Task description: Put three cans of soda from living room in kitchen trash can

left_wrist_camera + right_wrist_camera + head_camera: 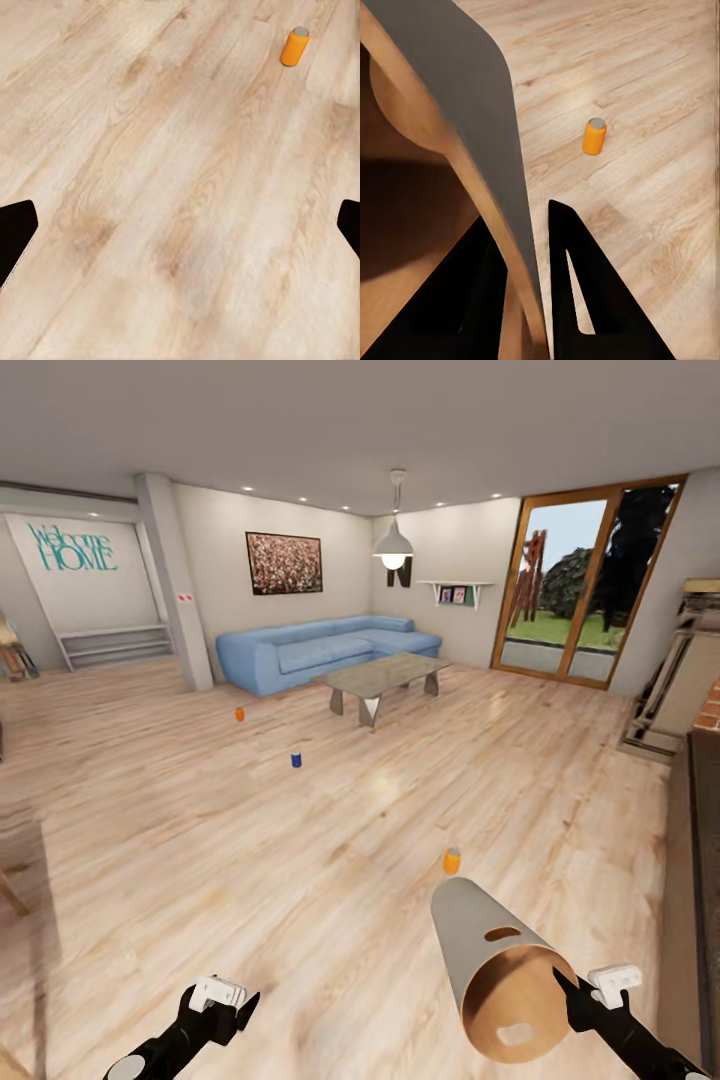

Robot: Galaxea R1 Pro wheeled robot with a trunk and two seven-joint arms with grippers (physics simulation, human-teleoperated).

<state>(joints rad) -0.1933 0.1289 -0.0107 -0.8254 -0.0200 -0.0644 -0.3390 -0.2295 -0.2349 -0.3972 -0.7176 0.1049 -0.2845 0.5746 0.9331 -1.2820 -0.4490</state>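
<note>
Setting: a living room with a light wood floor, a blue sectional sofa against the far wall and a glass-topped low table just in front of it.

Right gripper: low at the right of the head view, its two black fingers pinching the rim of the trash can, one finger inside the wall and one outside, as the right wrist view shows.

Trash can: held off the floor and tipped over on its side, the brown inside facing the camera, an oval handle cut-out facing up.

Left gripper: low at the left of the head view, carrying nothing; in the left wrist view its fingers stand spread wide at either edge, bare floor between them.

Near orange can: upright on the floor, just beyond the far end of the trash can; the same silver-topped can stands clear of the bin wall in the right wrist view.

Blue can: upright on open floor, well apart from both grippers, between the robot and the low table.

Far orange can: upright on the floor near the sofa's left end.

Left wrist view: an orange can stands on the boards ahead of the fingers; which of the two it is cannot be told.

Background: a glazed door opens on greenery at right; a pendant lamp hangs over the table.
</note>
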